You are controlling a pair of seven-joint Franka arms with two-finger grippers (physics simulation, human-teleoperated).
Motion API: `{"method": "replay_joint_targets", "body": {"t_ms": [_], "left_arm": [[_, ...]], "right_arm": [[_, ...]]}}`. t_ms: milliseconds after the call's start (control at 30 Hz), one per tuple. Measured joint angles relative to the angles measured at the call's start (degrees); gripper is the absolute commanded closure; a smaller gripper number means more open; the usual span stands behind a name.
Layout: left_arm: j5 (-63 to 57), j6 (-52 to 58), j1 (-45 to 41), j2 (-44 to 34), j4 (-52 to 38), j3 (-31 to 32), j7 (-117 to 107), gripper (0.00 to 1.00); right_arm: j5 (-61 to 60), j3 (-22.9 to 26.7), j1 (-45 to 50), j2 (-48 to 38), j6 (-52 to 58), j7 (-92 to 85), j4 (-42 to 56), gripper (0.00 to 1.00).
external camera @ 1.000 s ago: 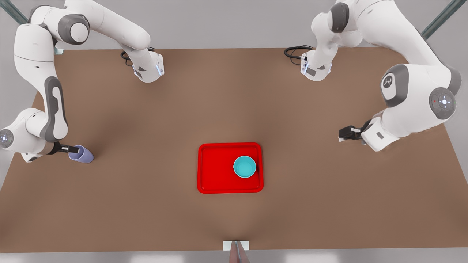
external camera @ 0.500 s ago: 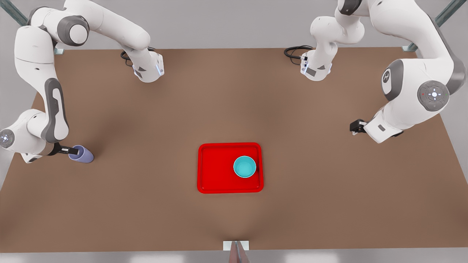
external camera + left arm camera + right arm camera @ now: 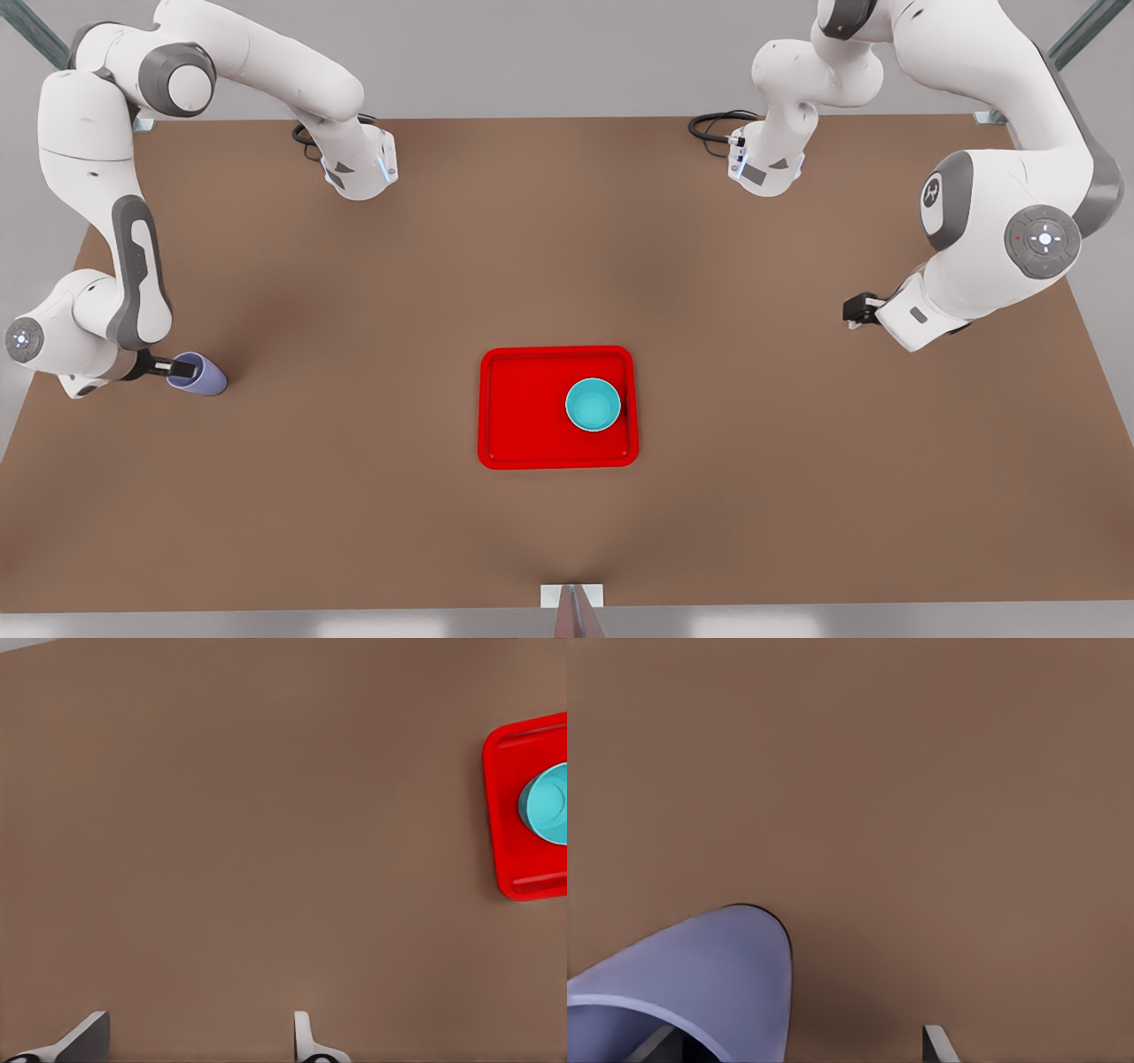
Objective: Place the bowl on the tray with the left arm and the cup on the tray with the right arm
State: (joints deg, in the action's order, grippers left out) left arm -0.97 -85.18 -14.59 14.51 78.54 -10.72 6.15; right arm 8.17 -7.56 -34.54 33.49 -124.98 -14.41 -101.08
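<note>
In the left wrist view, the picture's edge cuts off part of the flat red tray point(image 3: 523, 806) and the small round teal bowl point(image 3: 545, 804). In the right wrist view, the lavender cup's point(image 3: 700, 983) lower part is cut off.

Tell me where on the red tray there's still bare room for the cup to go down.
The tray is bare across the half toward the front view's left, bordered by its rim and the bowl. The bowl crowds the other half, near that rim. The right gripper is at the cup far out on the table; the left gripper waits, open.
</note>
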Motion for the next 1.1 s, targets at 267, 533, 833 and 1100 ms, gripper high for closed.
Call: {"method": "replay_joint_targets", "body": {"t_ms": [267,533,833,1100], "left_arm": [[0.01,0.55,0.0,0.0,-0.05,0.0,0.0,0.0],[0.01,1.42,-0.2,0.0,0.03,0.0,-0.09,0.0],[0.01,1.42,-0.17,0.0,-0.05,0.0,-0.14,0.0],[0.01,1.42,-0.24,0.0,-0.02,0.0,-0.12,0.0]], "right_arm": [[0.09,-0.02,-0.18,0.7,0.08,-0.91,0.0,0.79],[0.0,-0.07,0.16,0.63,0.34,-0.62,0.18,0.79],[-1.42,-6.06,-1.41,-1.18,9.41,-0.84,4.37,0.79],[-1.15,-21.77,0.21,-8.92,30.6,10.58,16.12,0.79]]}}
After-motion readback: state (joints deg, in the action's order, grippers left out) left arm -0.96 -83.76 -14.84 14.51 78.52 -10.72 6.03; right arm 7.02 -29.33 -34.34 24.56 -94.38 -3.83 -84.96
